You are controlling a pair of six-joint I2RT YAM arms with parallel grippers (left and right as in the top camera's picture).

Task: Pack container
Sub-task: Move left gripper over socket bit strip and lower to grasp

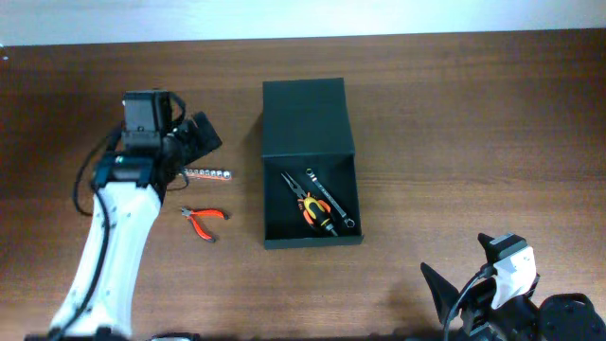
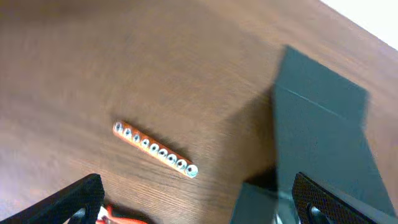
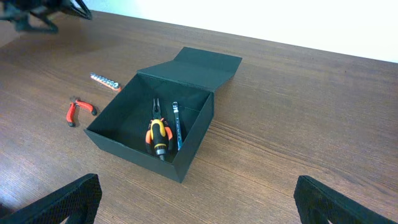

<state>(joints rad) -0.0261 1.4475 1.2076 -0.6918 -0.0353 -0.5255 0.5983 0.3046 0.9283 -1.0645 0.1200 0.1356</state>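
Observation:
The dark green container point(image 1: 305, 118) sits open mid-table, its flap lid folded back to the far side. Inside lie orange-and-black-handled pliers point(image 1: 311, 210) and a small wrench point(image 1: 329, 201). They also show in the right wrist view: the pliers point(image 3: 157, 134), the wrench point(image 3: 176, 124) and the container point(image 3: 124, 146). My left gripper point(image 1: 194, 142) is open and empty, above a strip of socket bits point(image 2: 155, 149) just left of the container point(image 2: 323, 124). My right gripper point(image 3: 199, 202) is open and empty, near the front right edge.
The bit strip point(image 1: 208, 174) and small red-handled pliers point(image 1: 204, 220) lie on the table left of the container. Both also show in the right wrist view, the strip point(image 3: 104, 81) and the red pliers point(image 3: 78, 111). The table is brown wood.

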